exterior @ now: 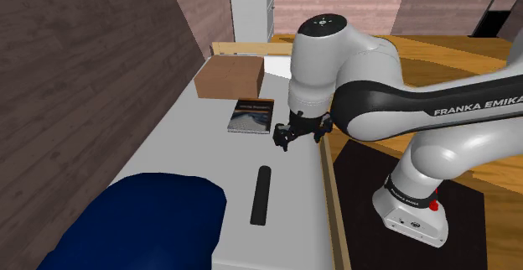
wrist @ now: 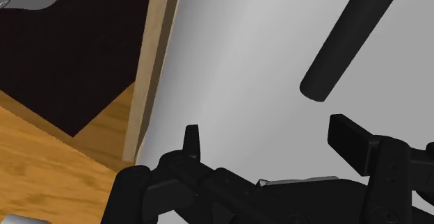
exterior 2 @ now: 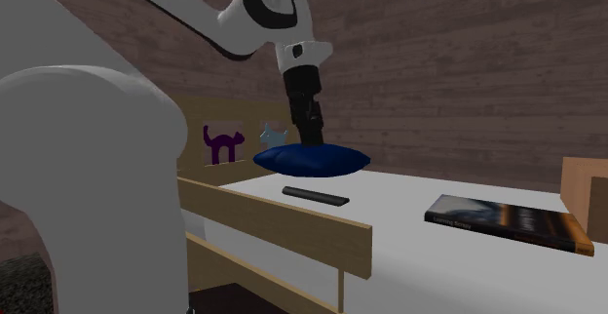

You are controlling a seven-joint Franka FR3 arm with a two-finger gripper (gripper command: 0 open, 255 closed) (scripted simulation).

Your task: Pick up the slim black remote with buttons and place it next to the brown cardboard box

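Black and spread wide, your pincer [wrist: 268, 129] hung empty over the white bed [exterior: 189, 134], fingers apart with nothing between them. It hovered near the wooden side rail [wrist: 156, 62], clear of the bed's surface. A little beyond it, toward the blue pillow [exterior: 142, 222], lay the slim black remote [exterior: 261, 194]. It was flat on the bed, untouched, its length running roughly along the rail. On the pincer's other side rested a dark-covered book [exterior: 251, 115], and past that stood the brown cardboard box [exterior: 230, 77], well apart from the remote.

You could have judged the remote light and stiff, a smooth narrow bar likely to slip or roll if pinched off-centre. Its buttons were too small to make out. Your best hold was probably across its narrow width near the middle, fingers squared to its long axis. Since the bed might give beneath it, a gentle descent would have suited.
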